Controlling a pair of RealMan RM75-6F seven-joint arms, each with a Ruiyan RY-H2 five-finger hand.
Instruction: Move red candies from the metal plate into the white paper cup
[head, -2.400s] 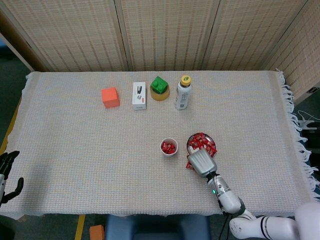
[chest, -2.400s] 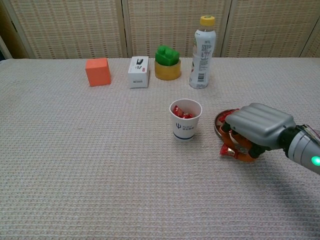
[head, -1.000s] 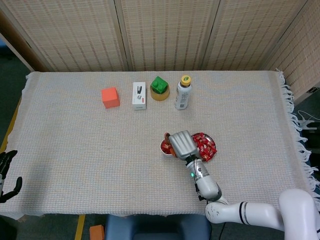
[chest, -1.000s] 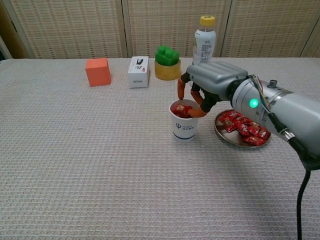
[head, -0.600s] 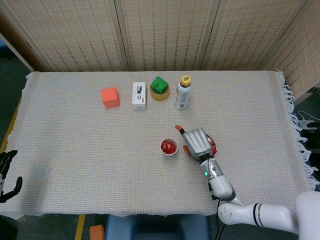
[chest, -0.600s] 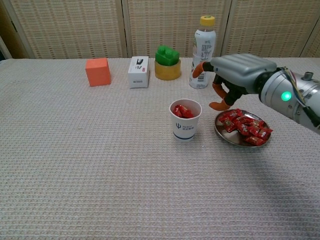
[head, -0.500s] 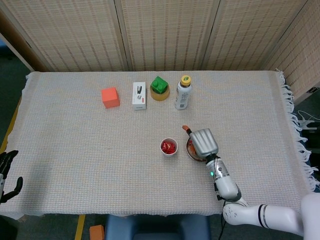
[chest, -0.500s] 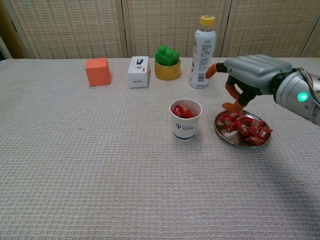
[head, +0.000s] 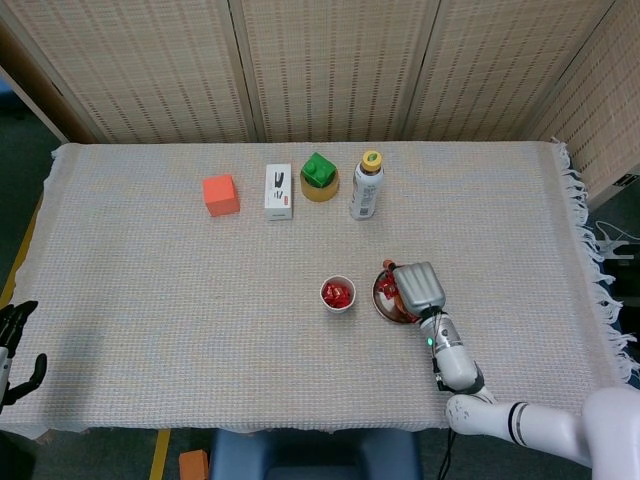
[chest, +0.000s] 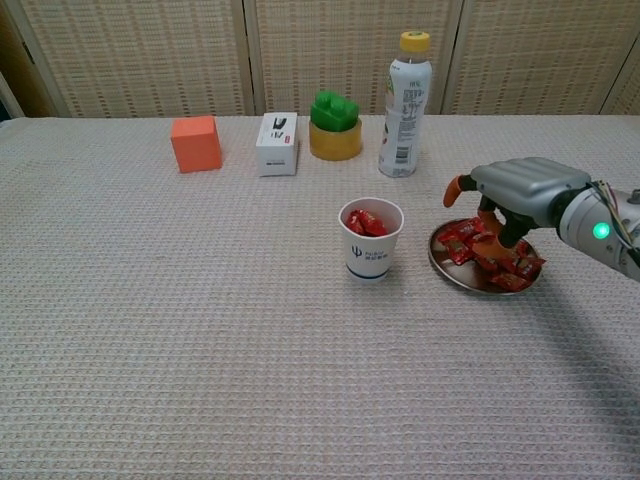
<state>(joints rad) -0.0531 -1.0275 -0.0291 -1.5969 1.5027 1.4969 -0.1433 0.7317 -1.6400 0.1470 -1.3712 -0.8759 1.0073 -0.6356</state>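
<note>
No text is legible; the cup (chest: 371, 238) bears a small blue logo, and the bottle (chest: 404, 103) label print is too small to read.

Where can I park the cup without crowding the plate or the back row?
Bare cloth lies left of the white paper cup, forward of the orange cube and white box; the near strip in front of cup and metal plate is bare too. Crowded: the cup-to-plate gap, where the right hand reaches into the plate, and the back row through green block and bottle.
</note>
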